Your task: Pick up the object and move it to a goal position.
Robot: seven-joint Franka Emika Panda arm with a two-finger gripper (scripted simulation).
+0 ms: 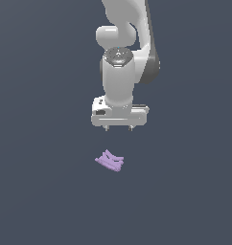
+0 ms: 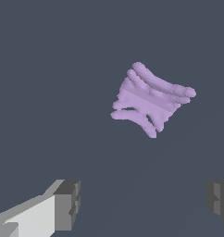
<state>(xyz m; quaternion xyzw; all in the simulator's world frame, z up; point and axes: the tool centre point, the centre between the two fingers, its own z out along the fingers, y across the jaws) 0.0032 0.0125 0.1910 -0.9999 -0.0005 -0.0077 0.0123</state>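
The object [image 1: 110, 161] is a small pale purple, flat, ridged piece with jagged prongs, lying on the dark grey floor. In the wrist view the object [image 2: 148, 98] lies apart from the fingers, outside the gap between them. My white gripper [image 1: 119, 128] hangs above the object, pointing down, not touching it. Its two short fingertips are spread wide and hold nothing. In the wrist view one finger [image 2: 67, 205] and the other finger [image 2: 219, 200] stand far apart.
The dark grey floor [image 1: 41, 191] spreads flat all around. The white arm [image 1: 119, 57] rises behind the gripper toward the top of the exterior view.
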